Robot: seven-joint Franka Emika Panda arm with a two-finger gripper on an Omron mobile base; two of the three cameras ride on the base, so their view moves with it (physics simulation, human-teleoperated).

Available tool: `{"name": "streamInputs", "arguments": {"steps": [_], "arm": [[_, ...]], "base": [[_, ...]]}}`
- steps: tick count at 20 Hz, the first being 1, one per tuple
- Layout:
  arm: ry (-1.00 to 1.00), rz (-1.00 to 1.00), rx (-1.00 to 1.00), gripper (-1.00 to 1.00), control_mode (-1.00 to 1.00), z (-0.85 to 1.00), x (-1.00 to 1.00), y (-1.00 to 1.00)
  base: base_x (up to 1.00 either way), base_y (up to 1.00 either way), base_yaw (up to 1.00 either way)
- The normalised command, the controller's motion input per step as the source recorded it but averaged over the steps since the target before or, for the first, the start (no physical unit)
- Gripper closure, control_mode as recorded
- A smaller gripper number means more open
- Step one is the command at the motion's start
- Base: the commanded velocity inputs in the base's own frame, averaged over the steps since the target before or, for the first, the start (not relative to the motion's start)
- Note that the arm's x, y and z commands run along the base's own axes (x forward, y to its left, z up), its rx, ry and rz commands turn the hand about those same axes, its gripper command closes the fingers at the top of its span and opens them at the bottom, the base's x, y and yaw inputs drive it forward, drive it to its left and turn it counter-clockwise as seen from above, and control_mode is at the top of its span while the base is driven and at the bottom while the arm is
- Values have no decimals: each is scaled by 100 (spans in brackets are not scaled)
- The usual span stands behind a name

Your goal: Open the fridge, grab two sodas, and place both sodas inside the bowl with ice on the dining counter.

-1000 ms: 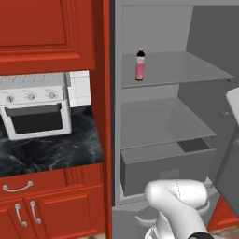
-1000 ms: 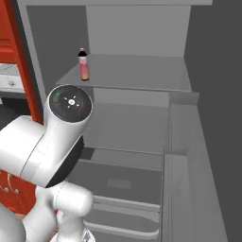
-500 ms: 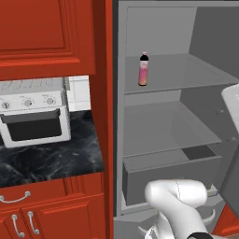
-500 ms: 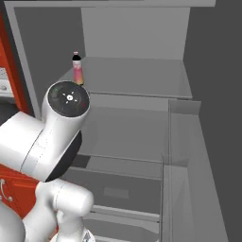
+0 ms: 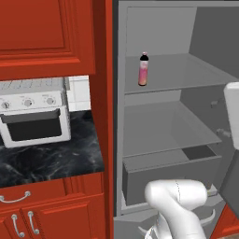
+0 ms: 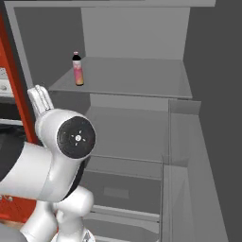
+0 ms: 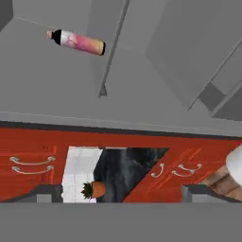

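White arm folded low in front of the open fridge, elbow joint up by the door side; gripper rolled sideways, fingers spread wide, holding nothing. Since a second ago the base views have barely slid, the fridge still sits about where it was. Soda bottle stands upright on the top shelf's left front, long axis vertical, cap up.

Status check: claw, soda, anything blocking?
Claw open, empty. Fridge open; one soda bottle upright on top shelf, untouched. Nothing in front of the bottle.
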Motion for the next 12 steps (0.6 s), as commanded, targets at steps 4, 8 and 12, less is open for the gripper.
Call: {"name": "streamInputs", "arguments": {"steps": [4,8,12], "arm": [[-52,27,-20,-100,-100,13,3,42],[-51,17,-21,-100,-100,51,8,2],[-38,3,-30,-100,-100,50,8,-11]], "base": [[0,0,0],[0,0,0],[0,0,0]]}}
